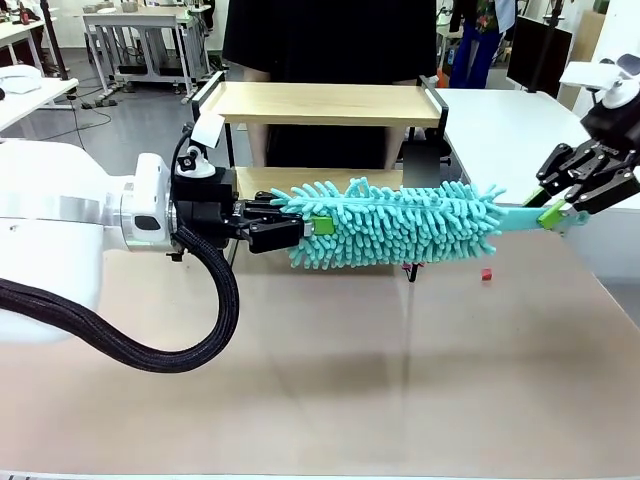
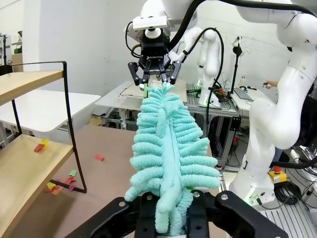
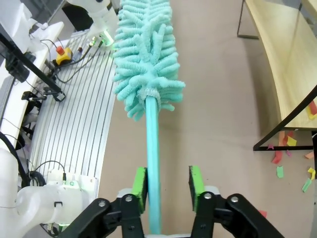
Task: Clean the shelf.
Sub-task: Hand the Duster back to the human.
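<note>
left pincer (image 1: pixel 305 228) grips duster (image 1: pixel 400 222) | right pincer (image 1: pixel 566 212) open | shelf (image 1: pixel 325 103) behind

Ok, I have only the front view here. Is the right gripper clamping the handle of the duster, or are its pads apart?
Observer: The right gripper is open. Its green pads stand apart, with the handle running between them.
Operator: And what does the left one grip?
Observer: The left gripper is shut on the fluffy end of the duster, not on bare handle.
Operator: The duster hides the lower board from me. Is there dirt on it?
Observer: Yes, paper scraps lie on the lower board of the shelf, and more lie on the table by its foot.
</note>
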Tool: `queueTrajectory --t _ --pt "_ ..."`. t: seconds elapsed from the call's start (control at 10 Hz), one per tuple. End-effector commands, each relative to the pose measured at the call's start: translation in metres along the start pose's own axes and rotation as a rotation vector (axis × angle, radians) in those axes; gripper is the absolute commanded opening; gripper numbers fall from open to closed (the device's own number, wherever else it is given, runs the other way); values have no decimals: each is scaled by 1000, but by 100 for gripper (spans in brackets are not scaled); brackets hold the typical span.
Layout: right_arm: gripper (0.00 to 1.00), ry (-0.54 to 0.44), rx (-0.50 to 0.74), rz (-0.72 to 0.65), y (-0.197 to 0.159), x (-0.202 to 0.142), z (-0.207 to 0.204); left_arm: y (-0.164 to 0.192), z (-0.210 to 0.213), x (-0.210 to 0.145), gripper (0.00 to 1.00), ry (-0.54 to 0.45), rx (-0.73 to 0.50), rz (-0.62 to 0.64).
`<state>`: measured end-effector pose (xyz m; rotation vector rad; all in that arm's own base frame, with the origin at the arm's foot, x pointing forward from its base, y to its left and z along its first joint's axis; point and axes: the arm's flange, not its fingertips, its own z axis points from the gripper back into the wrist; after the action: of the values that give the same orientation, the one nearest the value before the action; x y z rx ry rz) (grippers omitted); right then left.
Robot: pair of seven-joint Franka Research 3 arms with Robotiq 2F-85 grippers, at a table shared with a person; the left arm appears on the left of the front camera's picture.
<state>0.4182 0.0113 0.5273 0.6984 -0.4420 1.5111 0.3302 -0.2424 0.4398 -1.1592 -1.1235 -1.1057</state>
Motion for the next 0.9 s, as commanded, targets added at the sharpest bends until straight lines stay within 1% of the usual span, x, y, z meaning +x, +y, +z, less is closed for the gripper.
queueTrajectory --t 0.0,0.2,0.4,0.6,0.7,0.8 --pt "100 -100 -13 -2 3 10 26 -1 0 1 0 0 -20 -5" --pt "100 -257 -34 -23 7 13 60 -1 0 1 0 0 -20 -5" --pt "100 -440 -113 -72 13 4 102 -1 0 1 0 0 -20 -5" --pt "100 -548 -164 -105 15 -11 134 -1 0 1 0 0 -20 -5" --pt "100 -581 -183 -120 15 -16 144 -1 0 1 0 0 -20 -5" --pt "100 -588 -165 -123 13 -18 148 -1 0 1 0 0 -20 -5"
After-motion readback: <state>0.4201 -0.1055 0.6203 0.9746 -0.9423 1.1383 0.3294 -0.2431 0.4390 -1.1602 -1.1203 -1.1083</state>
